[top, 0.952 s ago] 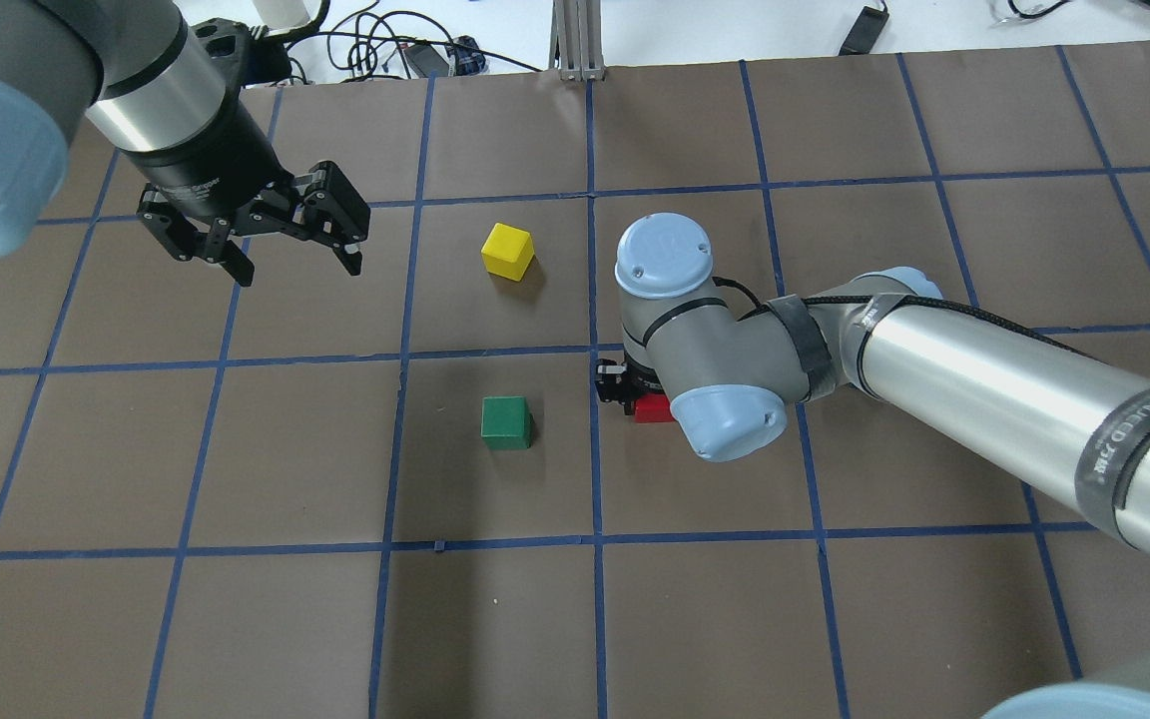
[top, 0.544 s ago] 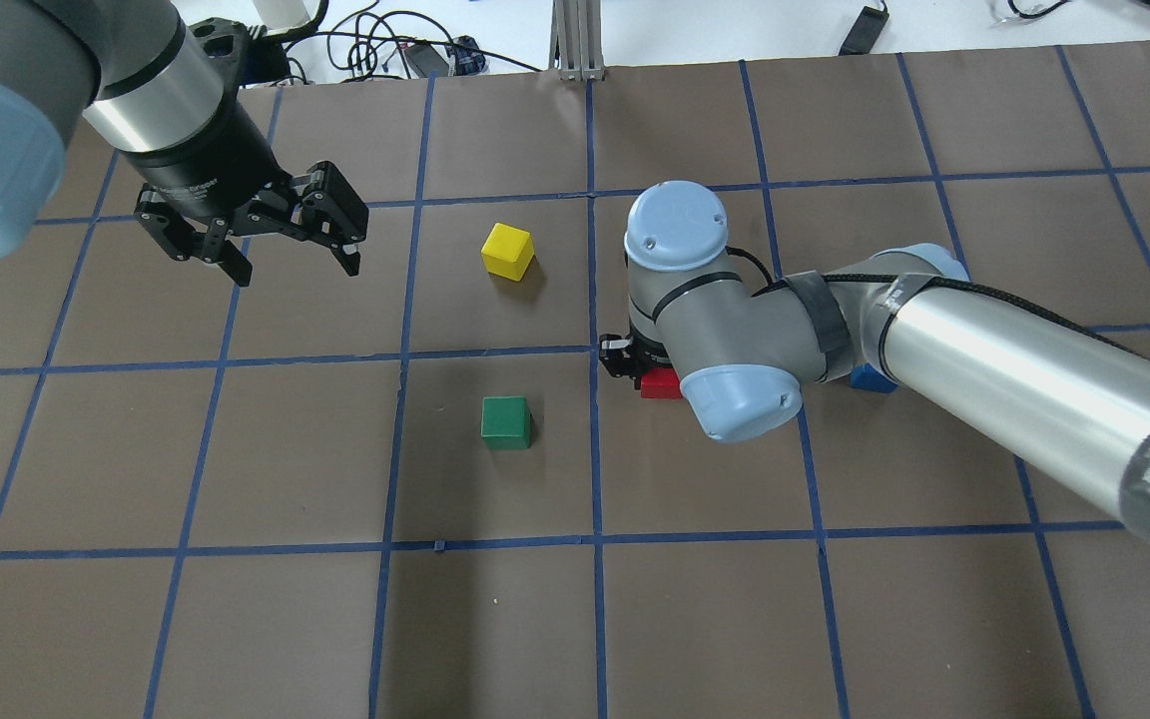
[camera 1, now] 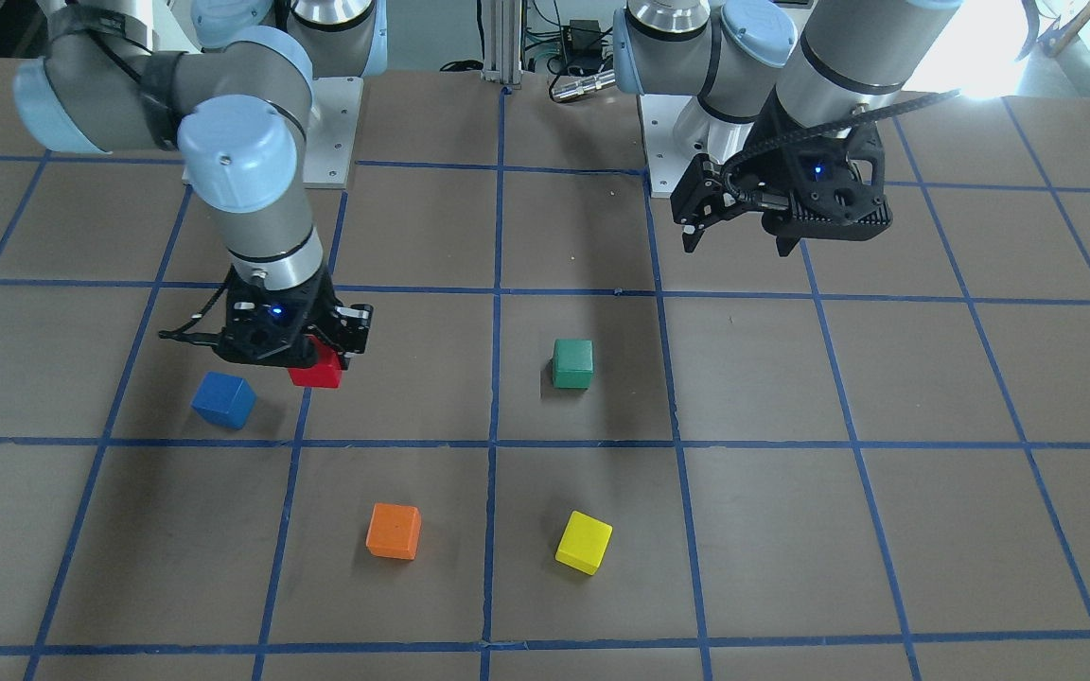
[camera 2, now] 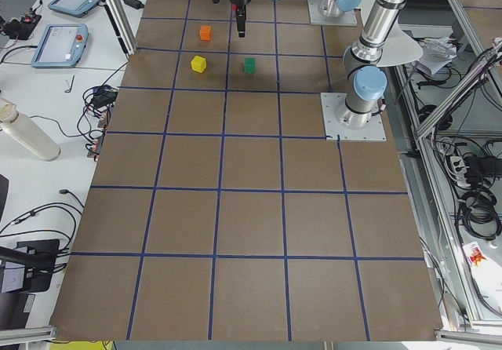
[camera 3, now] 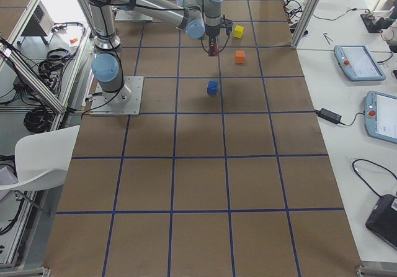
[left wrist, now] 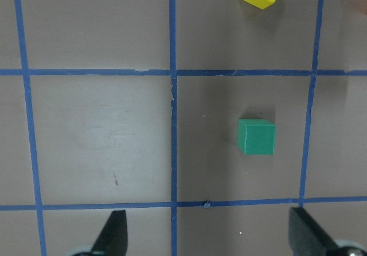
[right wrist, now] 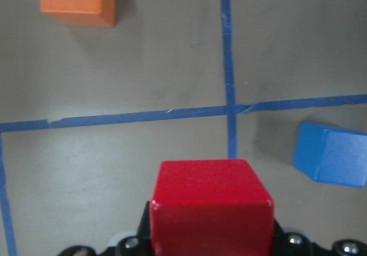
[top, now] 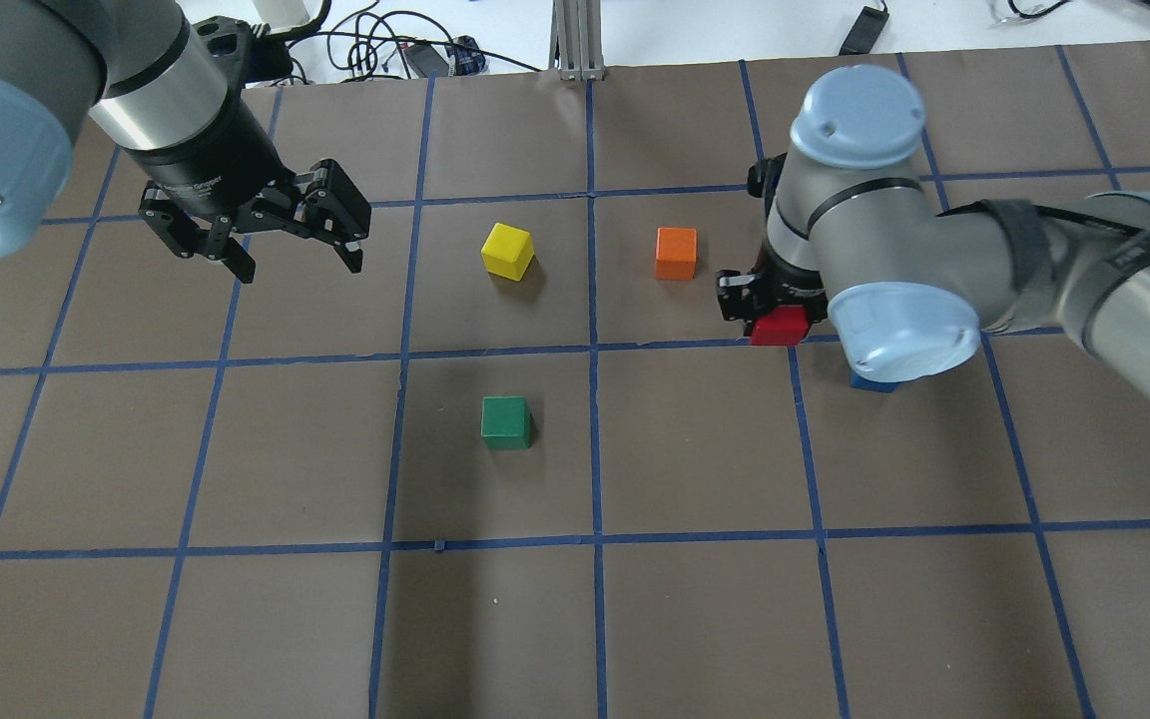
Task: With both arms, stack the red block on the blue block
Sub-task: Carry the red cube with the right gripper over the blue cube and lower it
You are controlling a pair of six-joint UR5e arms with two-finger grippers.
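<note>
My left claw point(top: 297, 262) hangs spread wide and empty, well apart from the blue block point(camera 1: 222, 399), farther from it than the yellow cube point(top: 507, 250) and the green cube point(top: 506, 421). The orange cube point(top: 676, 253) sits nearer the blue block. My right claw point(top: 775, 318) clenches the red block point(right wrist: 211, 207), raised off the table point(top: 695, 599), near the blue block but not above it.

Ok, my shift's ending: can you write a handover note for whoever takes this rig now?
Pincers: right pincer shut on the red block, seemingly lifted; left pincer open, empty, off to the side.
Blocks: blue block lies free beside the red block, not under it.
Done: red block grasped.
Left: carry it over the blue block, set it down, release.
</note>
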